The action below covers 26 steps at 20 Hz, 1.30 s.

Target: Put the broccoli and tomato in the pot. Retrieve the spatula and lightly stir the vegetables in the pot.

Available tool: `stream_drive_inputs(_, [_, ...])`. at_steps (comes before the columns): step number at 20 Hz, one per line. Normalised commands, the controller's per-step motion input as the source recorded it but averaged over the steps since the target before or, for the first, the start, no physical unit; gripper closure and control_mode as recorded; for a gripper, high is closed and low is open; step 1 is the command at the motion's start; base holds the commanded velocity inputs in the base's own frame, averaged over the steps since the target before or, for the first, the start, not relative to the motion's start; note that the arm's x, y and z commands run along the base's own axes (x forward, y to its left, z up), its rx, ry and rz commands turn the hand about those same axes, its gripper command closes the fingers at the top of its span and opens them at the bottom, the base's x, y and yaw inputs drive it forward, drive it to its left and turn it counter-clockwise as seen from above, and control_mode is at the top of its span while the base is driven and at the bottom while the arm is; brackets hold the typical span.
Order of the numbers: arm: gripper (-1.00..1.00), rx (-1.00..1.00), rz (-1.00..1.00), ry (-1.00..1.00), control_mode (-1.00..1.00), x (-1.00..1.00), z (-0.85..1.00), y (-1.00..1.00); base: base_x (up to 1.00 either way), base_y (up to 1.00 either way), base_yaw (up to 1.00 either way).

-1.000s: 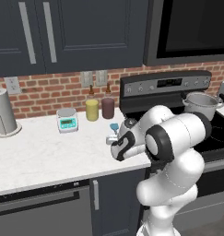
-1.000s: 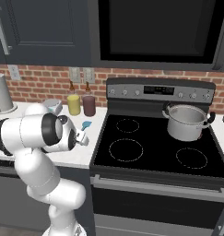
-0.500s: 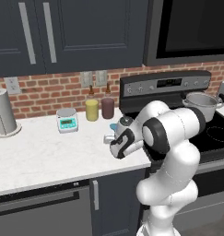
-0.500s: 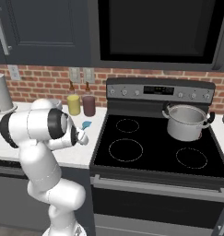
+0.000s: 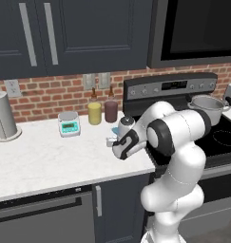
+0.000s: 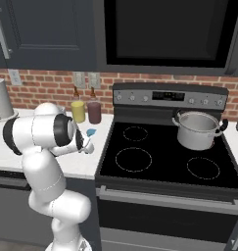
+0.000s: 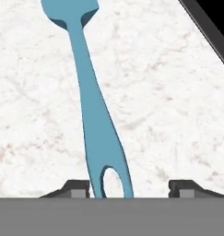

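Tool [image 7: 129,188] low over the spatula [image 7: 94,106] handle on the counter [image 7: 168,92]; fingers apart, seemingly not touching it.

Arm bent low, pincer [image 7: 129,188] fingertips apart, pointing downward.

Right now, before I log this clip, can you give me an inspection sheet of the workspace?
Surface: white marble counter, beside a black stove.
Job's things: spatula lies flat on the counter near the stove's edge; pot stands on the back right burner, contents cannot be told.
Clutter: yellow jar, maroon jar, scale, grey canister, all along the wall.
Grippers: gripper low over the counter, jaws apart astride the spatula's handle end, not yet closed on it.
Cables: nothing seen.
Surroundings: dark cabinets, brick wall.
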Motion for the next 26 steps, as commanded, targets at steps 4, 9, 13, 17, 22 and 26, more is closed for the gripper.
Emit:
stream_drive_inputs(4, [1.00,0.00,0.00,0.00,-1.00,-0.01,-0.06,0.00,0.00,0.00,0.00])
stream_drive_inputs(9, [1.00,0.02,0.00,-0.04,-1.00,-0.31,0.19,-0.04,0.00,0.00,0.00])
stream_drive_inputs(13, [1.00,0.11,0.00,-0.16,-1.00,-0.78,0.93,-0.24,0.00,0.00,0.00])
stream_drive_inputs(17, [1.00,0.20,-0.03,-0.08,-1.00,-0.89,1.00,-0.47,0.00,0.00,0.00])
stream_drive_inputs(22, [1.00,0.23,-0.13,0.01,-1.00,-0.61,1.00,-0.65,0.00,0.00,0.00])
stream_drive_inputs(26, [1.00,0.18,-0.15,0.05,-1.00,-0.44,1.00,-0.79,0.00,0.00,0.00])
